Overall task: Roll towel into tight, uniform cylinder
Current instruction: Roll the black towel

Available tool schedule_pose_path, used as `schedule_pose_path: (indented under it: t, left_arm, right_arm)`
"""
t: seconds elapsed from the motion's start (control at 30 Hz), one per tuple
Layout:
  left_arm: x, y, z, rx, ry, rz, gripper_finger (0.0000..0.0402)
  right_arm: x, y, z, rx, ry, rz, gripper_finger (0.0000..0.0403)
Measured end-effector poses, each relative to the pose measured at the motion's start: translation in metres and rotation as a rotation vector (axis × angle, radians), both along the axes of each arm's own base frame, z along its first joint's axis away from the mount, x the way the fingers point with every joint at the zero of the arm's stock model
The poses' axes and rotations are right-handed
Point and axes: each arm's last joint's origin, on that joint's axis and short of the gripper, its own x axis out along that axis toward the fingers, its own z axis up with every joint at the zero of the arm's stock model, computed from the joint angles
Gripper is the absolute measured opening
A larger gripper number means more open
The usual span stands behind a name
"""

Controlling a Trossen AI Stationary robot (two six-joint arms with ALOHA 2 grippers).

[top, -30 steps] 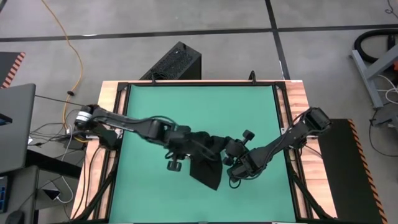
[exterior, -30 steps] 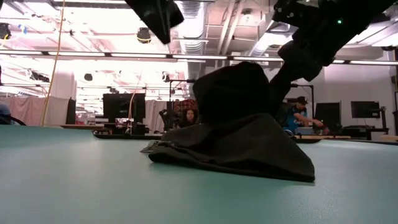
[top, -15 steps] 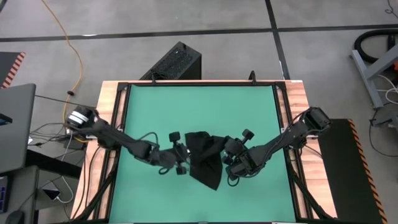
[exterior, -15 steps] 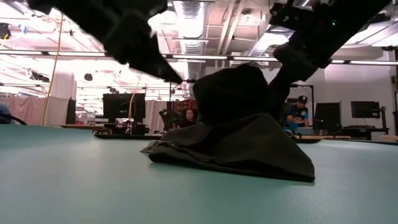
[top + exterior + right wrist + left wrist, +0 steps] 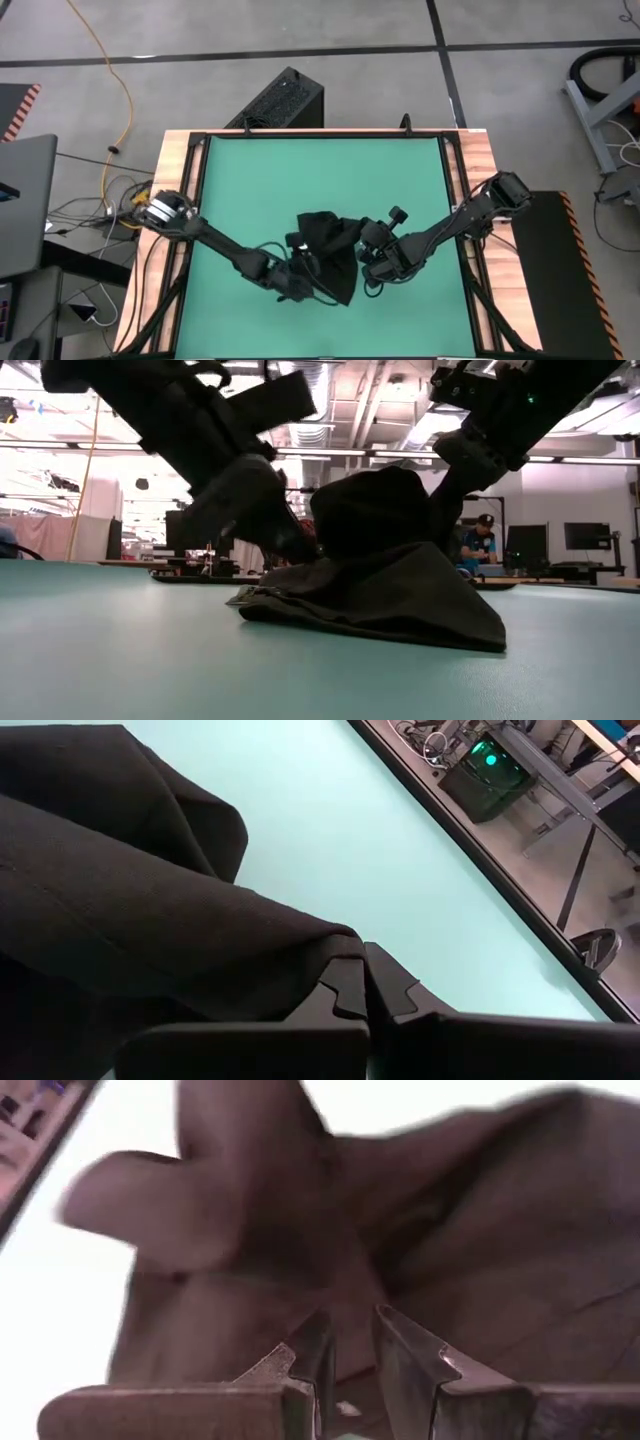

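On the mat, right claw [image 5: 365, 982] clamps towel [image 5: 328, 250]; left claw's [image 5: 348, 1350] grip unclear.

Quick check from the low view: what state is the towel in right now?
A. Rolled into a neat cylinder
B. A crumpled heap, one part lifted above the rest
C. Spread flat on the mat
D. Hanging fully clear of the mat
B: the towel sits as a loose heap on the green mat, with a hump raised beside the right end effector, not rolled.
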Motion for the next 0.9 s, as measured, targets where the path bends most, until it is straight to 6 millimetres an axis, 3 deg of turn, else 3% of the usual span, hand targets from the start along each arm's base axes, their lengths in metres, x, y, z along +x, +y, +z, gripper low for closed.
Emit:
schedule_pose_path:
  t: [0.2, 0.67, 0.9]
  left_arm:
    - [0.018, -0.01, -0.003, 0.014, 0.079, -0.011, 0.0079]
    - [0.021, -0.005, 0.0, -0.022, 0.069, 0.052, 0.0155]
    - [0.025, -0.004, -0.022, -0.007, 0.089, 0.084, 0.016]
  right_arm:
    - [0.0, 0.001, 0.0, 0.0, 0.005, 0.004, 0.0]
    - [-0.001, 0.0, 0.0, -0.028, 0.052, 0.031, 0.0]
    - [-0.001, 0.0, 0.0, -0.032, 0.057, 0.034, 0.0001]
